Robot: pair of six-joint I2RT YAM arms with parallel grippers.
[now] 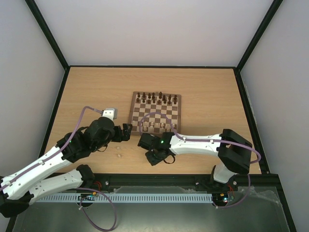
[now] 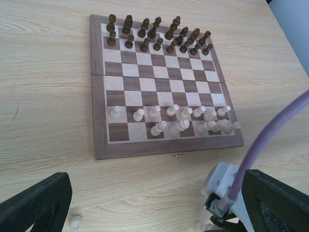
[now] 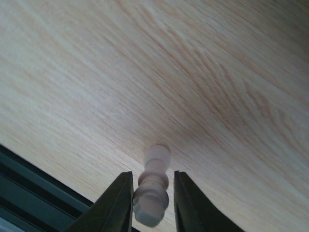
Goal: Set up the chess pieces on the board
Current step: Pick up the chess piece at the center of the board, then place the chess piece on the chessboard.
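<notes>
1. A light-wood tabletop [image 1: 96, 92] fills the floor of a white-walled enclosure with black frame edges.
2. The board [image 1: 155, 109] lies flat towards the far middle of the table, its near edge close to both wrists.
3. Dark pieces [image 2: 157, 34] stand in the two farthest rows.
4. The pale chess pieces [image 2: 178, 118] occupy the two nearest rows. One line runs across the full width, and a smaller cluster sits in the row nearest the border, mostly on the right.
5. Several pieces in that cluster look tilted or bunched, though at this size I cannot say which are upright.
6. The left gripper [image 1: 126, 131] hangs off the board by its near left corner, jaws spread wide with nothing between them.
7. The right gripper [image 3: 152, 175] is over bare tabletop just short of the board's near edge. Its fingers [image 3: 118, 203] are closed in on a single pale piece [image 3: 152, 186], whose head is pinched between them and whose base points away.
8. A loose pale piece [image 2: 76, 222] rests on the table near the left wrist.
9. A purple cable [image 2: 270, 140] arcs across the left wrist view.
</notes>
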